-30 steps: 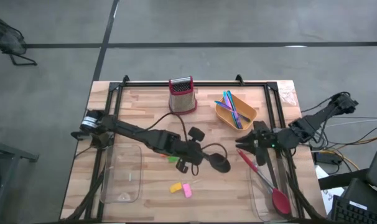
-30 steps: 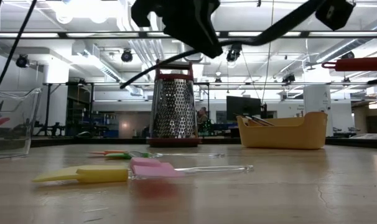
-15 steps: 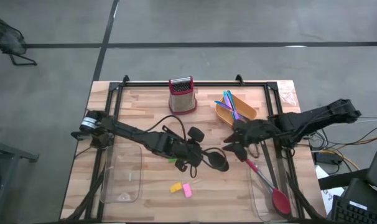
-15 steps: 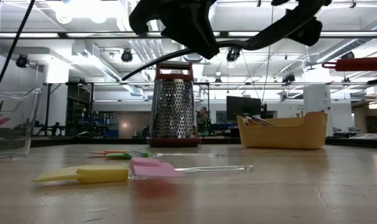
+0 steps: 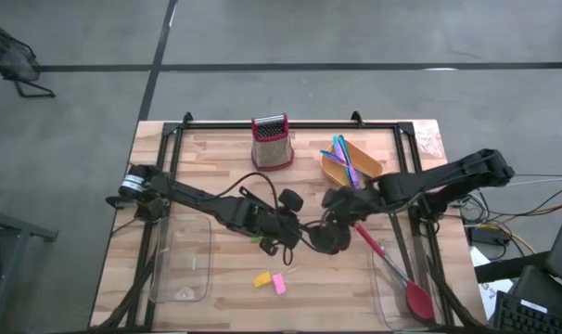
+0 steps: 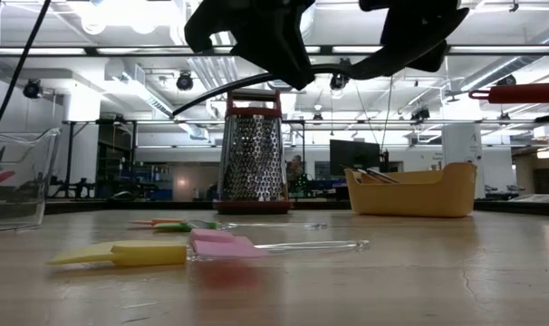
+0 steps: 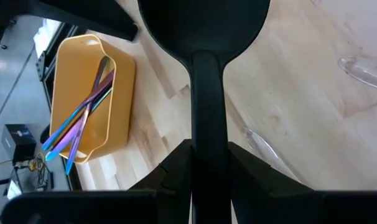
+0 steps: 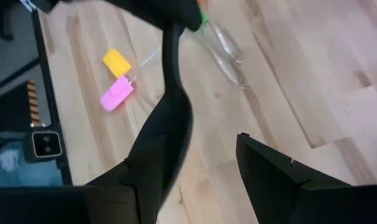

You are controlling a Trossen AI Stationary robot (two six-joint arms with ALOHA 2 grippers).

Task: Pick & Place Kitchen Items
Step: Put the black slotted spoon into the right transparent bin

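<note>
My left gripper [image 5: 286, 232] is shut on a long black spoon [image 5: 325, 240] near the table's middle. The spoon's head [image 7: 204, 25] sticks out toward the table's right. My right gripper [image 5: 335, 221] is open, and its fingers [image 8: 154, 177] stand on either side of that head. In the low view both grippers [image 6: 256, 32] [image 6: 419, 36] are well above the table. A red-headed spoon [image 5: 406, 286] lies at the right. Yellow [image 5: 261, 278], pink [image 5: 279, 285] and green [image 5: 258, 238] pieces lie on the wood. My left gripper pinches the black spoon's handle [image 7: 205, 134] between its two fingers. The fingers come from the table's left and lie along the handle. The spoon is lifted clear of the table, its head pointing away from the gripper. My right gripper: one finger is close beside the spoon's head [image 8: 173, 127]; I cannot tell whether it touches.
A red box grater [image 5: 272, 141] stands at the far middle. An orange bin [image 5: 351, 167] with blue, purple and green sticks stands to its right. Clear containers lie at the near left [image 5: 184, 262] and near right [image 5: 392, 288].
My right gripper has gone from the table's right side toward the left, up to the black spoon's head. My left gripper has stayed about where it was, with the spoon held up.
</note>
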